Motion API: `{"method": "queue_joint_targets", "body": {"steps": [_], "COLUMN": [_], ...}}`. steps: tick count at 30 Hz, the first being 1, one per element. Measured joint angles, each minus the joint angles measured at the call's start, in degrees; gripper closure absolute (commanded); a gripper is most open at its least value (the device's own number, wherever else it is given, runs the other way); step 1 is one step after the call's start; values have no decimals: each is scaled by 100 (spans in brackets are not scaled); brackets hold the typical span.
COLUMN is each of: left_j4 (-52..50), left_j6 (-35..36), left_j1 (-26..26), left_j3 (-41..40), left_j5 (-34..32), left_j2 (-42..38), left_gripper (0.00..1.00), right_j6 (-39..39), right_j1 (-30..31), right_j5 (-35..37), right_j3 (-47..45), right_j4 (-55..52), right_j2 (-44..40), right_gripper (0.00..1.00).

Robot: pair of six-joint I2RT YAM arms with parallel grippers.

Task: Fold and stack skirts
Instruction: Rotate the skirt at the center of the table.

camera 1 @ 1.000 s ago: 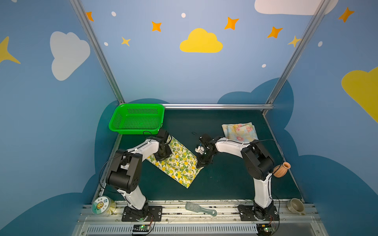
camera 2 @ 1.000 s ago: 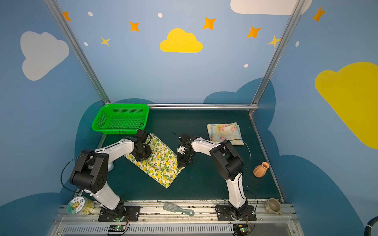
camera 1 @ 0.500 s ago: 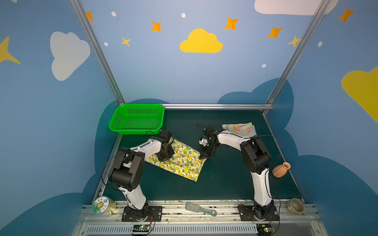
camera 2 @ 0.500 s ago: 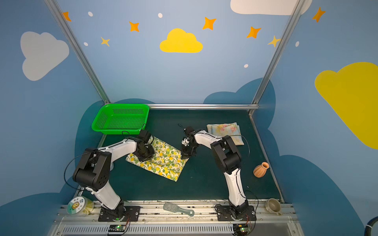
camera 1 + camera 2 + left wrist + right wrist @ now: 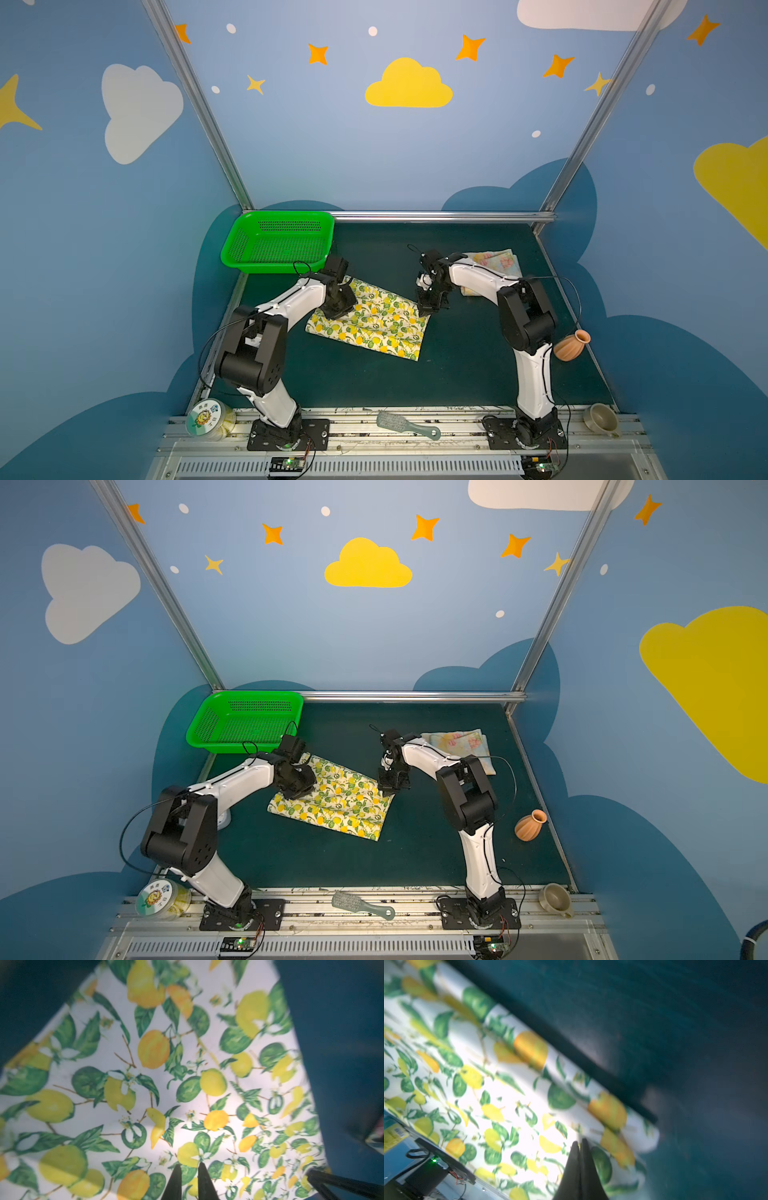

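Observation:
The lemon skirt (image 5: 374, 328) (image 5: 340, 808), cream with yellow lemons and green leaves, lies folded in the middle of the dark green table. My left gripper (image 5: 334, 311) (image 5: 296, 792) is just above the skirt's left part. In the left wrist view its tips (image 5: 189, 1167) stand a sliver apart with the lemon cloth (image 5: 187, 1084) beneath them. My right gripper (image 5: 427, 308) (image 5: 388, 788) is shut on the far right corner; the fingers (image 5: 579, 1142) press together on the cloth (image 5: 488, 1095). The pastel skirt (image 5: 496, 262) (image 5: 457, 742) lies folded at the back right, behind the right arm.
A green mesh basket (image 5: 286, 215) stands at the back left, close behind the left wrist. A terracotta vase (image 5: 571, 345) is near the right edge. On the front rail lie a cup (image 5: 600, 417), a brush (image 5: 405, 424) and a round tin (image 5: 206, 419).
The lemon skirt has swung round and shifted toward the back. Its right corner travelled right and back with my right gripper, while my left gripper rose and shifted a little over the left part.

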Motion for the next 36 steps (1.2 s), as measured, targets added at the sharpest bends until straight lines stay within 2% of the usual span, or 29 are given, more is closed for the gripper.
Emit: {"method": "queue_joint_targets", "body": {"steps": [6, 11, 20, 25, 31, 36], "left_j4": [-2, 50, 356, 540, 807, 837], "left_j6": [160, 190, 173, 129, -15, -168], "left_j1": [369, 608, 627, 643, 616, 376], "left_j3": [-103, -717, -1447, -1578, -1923, -2269], "left_j5": [-37, -74, -85, -52, -46, -42], "left_j2": [-367, -365, -308, -385, -682, -1038], "left_gripper": [84, 85, 89, 89, 90, 90], "right_j6": [140, 334, 645, 636, 426, 149], "right_j1": [929, 1344, 1335, 1244, 986, 763], "right_j5": [-87, -522, -1095, -1255, -1421, -1451], "right_j3": [264, 179, -693, -828, -944, -1025], "right_j4": [-142, 118, 815, 868, 811, 643], "right_j2": [-695, -586, -15, 118, 116, 70], "right_gripper": [100, 100, 100, 100, 100, 100]}}
